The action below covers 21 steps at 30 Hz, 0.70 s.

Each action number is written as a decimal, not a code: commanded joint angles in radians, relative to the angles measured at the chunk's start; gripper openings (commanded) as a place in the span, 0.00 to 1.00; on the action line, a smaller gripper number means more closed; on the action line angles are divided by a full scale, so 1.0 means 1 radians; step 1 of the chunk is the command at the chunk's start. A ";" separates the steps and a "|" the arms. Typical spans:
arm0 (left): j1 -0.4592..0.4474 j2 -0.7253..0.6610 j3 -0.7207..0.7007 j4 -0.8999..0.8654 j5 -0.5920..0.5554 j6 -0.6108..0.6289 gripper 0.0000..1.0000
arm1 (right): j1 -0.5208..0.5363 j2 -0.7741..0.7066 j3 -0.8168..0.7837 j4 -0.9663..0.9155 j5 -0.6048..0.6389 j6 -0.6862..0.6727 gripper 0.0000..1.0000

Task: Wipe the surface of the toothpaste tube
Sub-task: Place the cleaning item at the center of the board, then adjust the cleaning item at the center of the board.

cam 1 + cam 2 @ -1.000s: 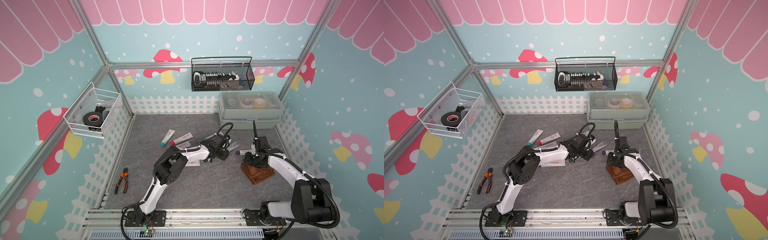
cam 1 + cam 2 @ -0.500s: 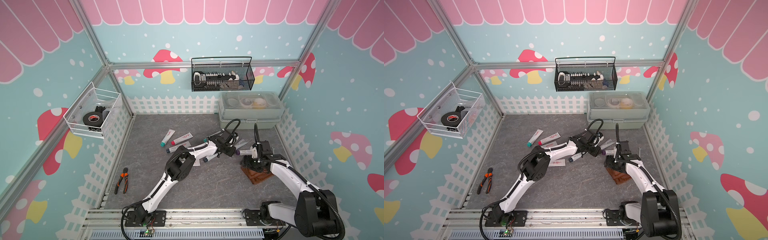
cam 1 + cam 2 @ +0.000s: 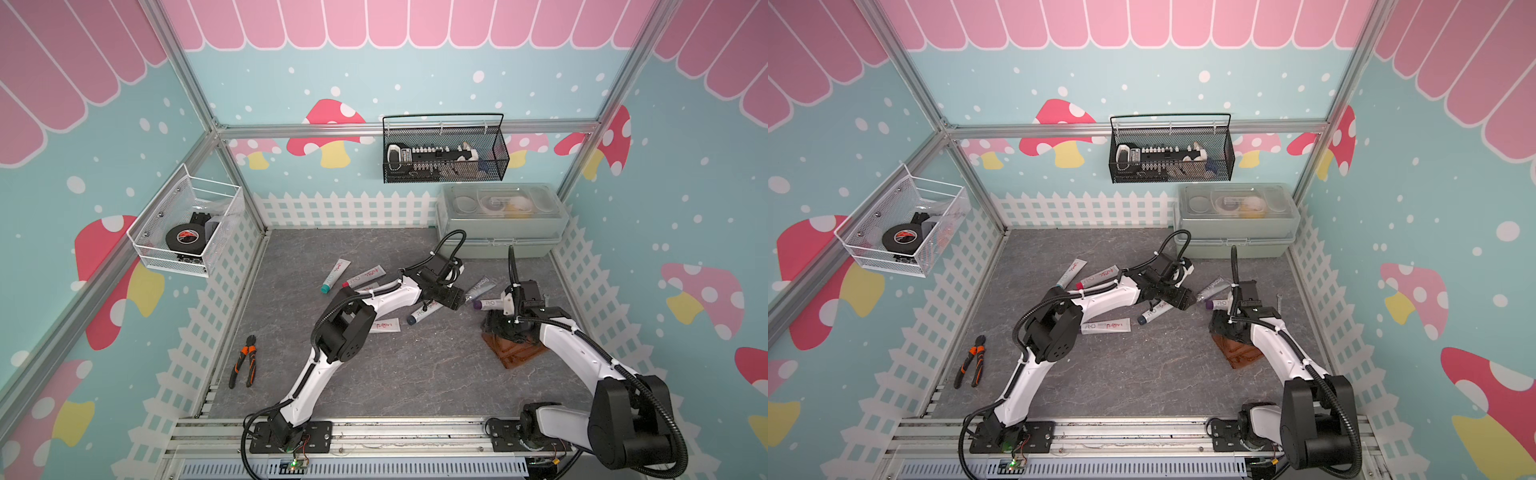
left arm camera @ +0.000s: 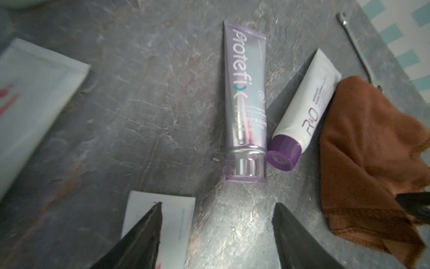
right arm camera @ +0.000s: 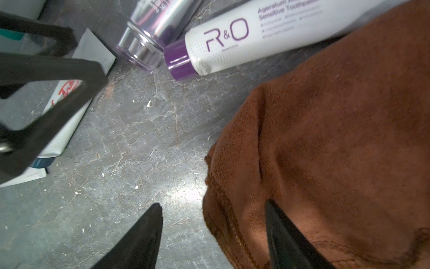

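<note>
Nearest, the brown cloth [image 3: 519, 353] sat on the surface [image 3: 395, 374], with the right claw [image 5: 213, 203] spread apart over its edge — gripping nothing. At the cloth's 11 o'clock lay the purple-capped toothpaste tube [image 3: 490, 303], just beside the Protefix tube [image 4: 246, 93]. The left claw [image 4: 217, 203] gaped empty.

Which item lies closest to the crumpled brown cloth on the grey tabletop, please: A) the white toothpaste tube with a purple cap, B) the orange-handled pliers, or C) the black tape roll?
A: the left wrist view shows the white purple-capped toothpaste tube lying right beside the brown cloth.
</note>
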 commanded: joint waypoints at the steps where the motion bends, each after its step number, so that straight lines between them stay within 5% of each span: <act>1: 0.003 -0.098 -0.062 0.068 0.021 -0.022 0.73 | 0.008 0.077 0.069 0.001 0.052 -0.018 0.61; 11: 0.041 -0.265 -0.305 0.135 -0.020 -0.056 0.73 | 0.073 0.220 0.089 -0.011 0.065 -0.029 0.22; 21: 0.080 -0.359 -0.439 0.166 -0.044 -0.063 0.73 | 0.234 -0.024 -0.051 -0.141 0.070 0.057 0.22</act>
